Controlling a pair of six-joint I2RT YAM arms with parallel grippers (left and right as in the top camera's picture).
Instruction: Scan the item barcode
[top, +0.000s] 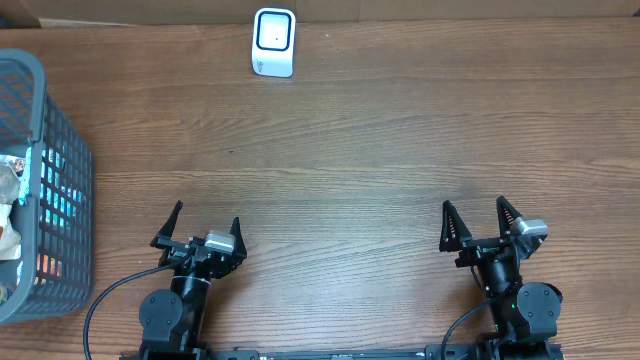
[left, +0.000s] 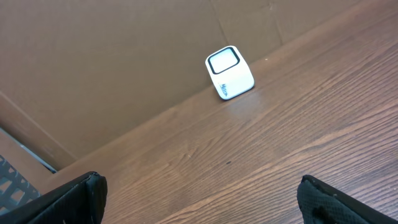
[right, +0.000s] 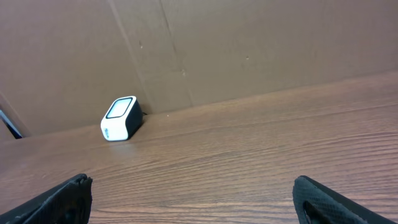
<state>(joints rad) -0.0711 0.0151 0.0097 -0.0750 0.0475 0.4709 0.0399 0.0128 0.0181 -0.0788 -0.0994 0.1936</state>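
**Both claws spread, nothing pinched**

Parked at the near edge, well apart: left gripper (top: 207, 215) and right gripper (top: 474, 203), jaws spread wide on each, pinching nothing, fingertips pointing toward the far side. Under and beyond both, a wood-grain table (top: 380, 150). At the far edge, left of centre, close to the cardboard wall (right: 249, 43): a white barcode scanner (top: 273, 42) with a black-rimmed window. At the left edge, well apart from either claw: a grey mesh basket (top: 65, 200) holding packaged items (top: 12, 175), labels too small to read.
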